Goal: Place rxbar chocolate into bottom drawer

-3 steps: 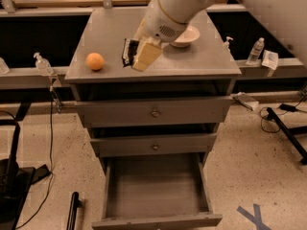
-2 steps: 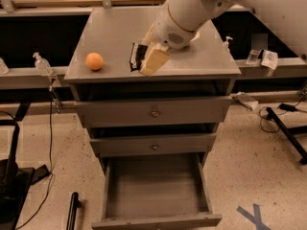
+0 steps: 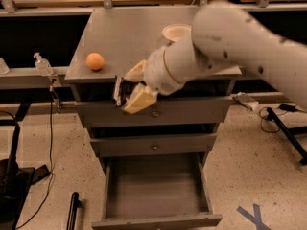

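Cream claw point(image 3: 126, 93) clenched on dark rxbar chocolate point(image 3: 123, 86), long axis near upright, above open bottom drawer point(image 3: 158, 220).

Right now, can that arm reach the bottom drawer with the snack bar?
Probably yes: the gripper, holding the snack bar at the front edge of the cabinet, hangs above the bottom drawer, which stands open.

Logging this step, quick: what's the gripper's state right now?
Gripper: shut on the rxbar, in front of the top drawer, above the open bottom drawer.
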`<state>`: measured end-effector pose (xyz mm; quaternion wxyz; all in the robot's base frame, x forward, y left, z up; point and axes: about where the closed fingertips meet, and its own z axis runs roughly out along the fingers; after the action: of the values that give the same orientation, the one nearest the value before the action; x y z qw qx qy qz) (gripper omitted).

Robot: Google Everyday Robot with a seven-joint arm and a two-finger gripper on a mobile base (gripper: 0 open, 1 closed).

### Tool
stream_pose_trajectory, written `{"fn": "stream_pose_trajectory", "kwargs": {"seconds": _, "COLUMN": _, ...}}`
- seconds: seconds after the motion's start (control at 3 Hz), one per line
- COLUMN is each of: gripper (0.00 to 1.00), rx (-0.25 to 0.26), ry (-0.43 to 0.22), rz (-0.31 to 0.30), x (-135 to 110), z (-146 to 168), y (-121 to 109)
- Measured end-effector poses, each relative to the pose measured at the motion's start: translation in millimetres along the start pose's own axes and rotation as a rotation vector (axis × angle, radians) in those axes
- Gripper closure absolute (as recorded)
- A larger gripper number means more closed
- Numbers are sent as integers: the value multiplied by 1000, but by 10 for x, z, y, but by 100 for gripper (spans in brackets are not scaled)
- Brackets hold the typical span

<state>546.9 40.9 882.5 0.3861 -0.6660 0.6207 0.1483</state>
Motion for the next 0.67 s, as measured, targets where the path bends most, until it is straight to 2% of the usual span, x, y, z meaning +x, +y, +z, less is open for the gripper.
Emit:
{"fn": "stream_pose_trajectory", "kwargs": {"seconds": 0.33, "gripper": 100, "rx": -24, "ry": -147, "rz": 83, "x": 308, "z": 473, "y": 503}}
{"fn": "stream_pose_trajectory", "kwargs": {"seconds": 0.67, "gripper": 100, "rx": -16, "ry": -259, "rz": 189, "x": 578, "z": 807, "y": 943}}
